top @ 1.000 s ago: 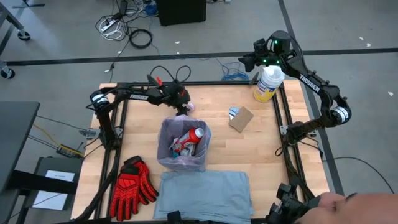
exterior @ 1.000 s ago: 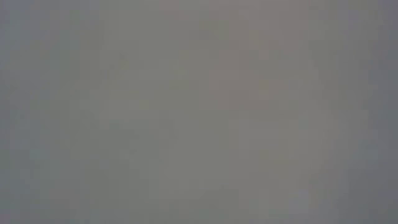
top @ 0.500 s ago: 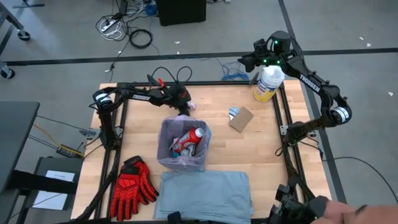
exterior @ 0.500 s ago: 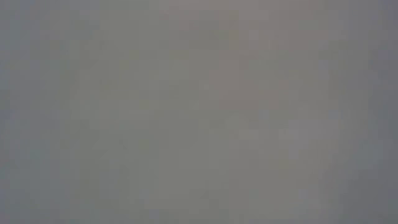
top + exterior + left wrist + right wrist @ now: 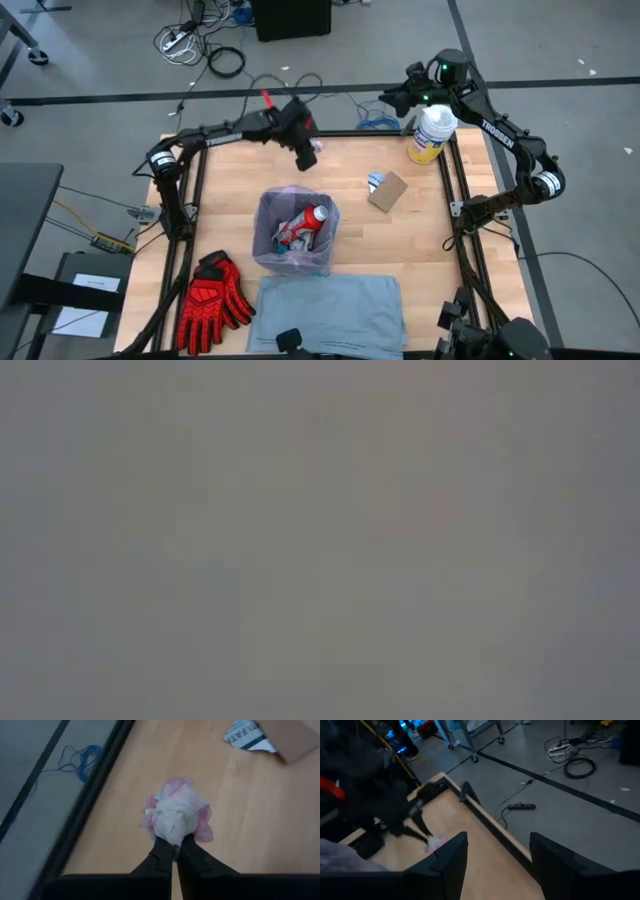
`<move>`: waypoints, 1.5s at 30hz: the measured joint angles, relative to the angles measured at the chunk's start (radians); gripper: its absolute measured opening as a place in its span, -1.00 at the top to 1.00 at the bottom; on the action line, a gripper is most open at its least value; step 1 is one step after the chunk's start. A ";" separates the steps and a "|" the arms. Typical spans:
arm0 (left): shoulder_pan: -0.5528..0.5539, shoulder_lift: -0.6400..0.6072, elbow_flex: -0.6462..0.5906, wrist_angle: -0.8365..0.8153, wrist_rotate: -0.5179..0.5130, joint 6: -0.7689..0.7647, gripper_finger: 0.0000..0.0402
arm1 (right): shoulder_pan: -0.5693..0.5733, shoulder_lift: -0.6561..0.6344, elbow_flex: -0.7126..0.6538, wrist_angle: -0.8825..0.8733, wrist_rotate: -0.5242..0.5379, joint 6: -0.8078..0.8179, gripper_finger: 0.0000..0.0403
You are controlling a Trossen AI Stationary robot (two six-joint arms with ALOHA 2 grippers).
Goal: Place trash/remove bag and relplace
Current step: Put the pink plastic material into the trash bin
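Lifted: left fingers (image 5: 173, 851) pinching crumpled pink-white paper (image 5: 177, 816).

Grey floor (image 5: 90, 60) with dark tape lines (image 5: 150, 95), seemingly loose cables (image 5: 205, 50).

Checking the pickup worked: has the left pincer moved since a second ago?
Yes. The left pincer, shut on a pink-white paper wad, has moved away from the lined bin, toward the table's far edge.

Right gripper (image 5: 497, 865) fingers stand apart, nothing between them. Beyond them: wooden table (image 5: 470, 850) corner with dark frame, grey floor, black cable coil (image 5: 579, 767). Left arm (image 5: 402, 815) (blurred) holds a small pale wad (image 5: 435, 842) above the tabletop.
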 joint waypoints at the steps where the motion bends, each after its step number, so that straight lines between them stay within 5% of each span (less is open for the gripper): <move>1: -0.001 0.000 0.058 -0.071 -0.002 0.015 0.94 | 0.001 0.000 0.000 0.000 -0.008 0.002 0.00; 9: -0.043 -0.003 0.469 -0.643 0.088 0.057 0.94 | 0.046 -0.001 0.000 -0.080 -0.039 0.079 0.00; 15: -0.166 -0.073 0.547 -0.870 0.058 0.119 0.94 | 0.129 -0.002 0.000 -0.079 0.035 0.147 0.04; 28: -0.431 -0.342 0.307 -0.689 0.055 0.043 0.95 | 0.446 -0.042 0.000 -0.096 0.409 0.306 0.14; 38: -0.464 -0.428 -0.091 -0.394 0.069 -0.010 0.95 | 0.624 -0.067 0.000 -0.318 0.534 0.263 0.14; 45: -0.465 -0.424 -0.194 -0.259 0.002 -0.090 0.85 | 0.639 -0.066 0.000 -0.437 0.633 0.159 0.14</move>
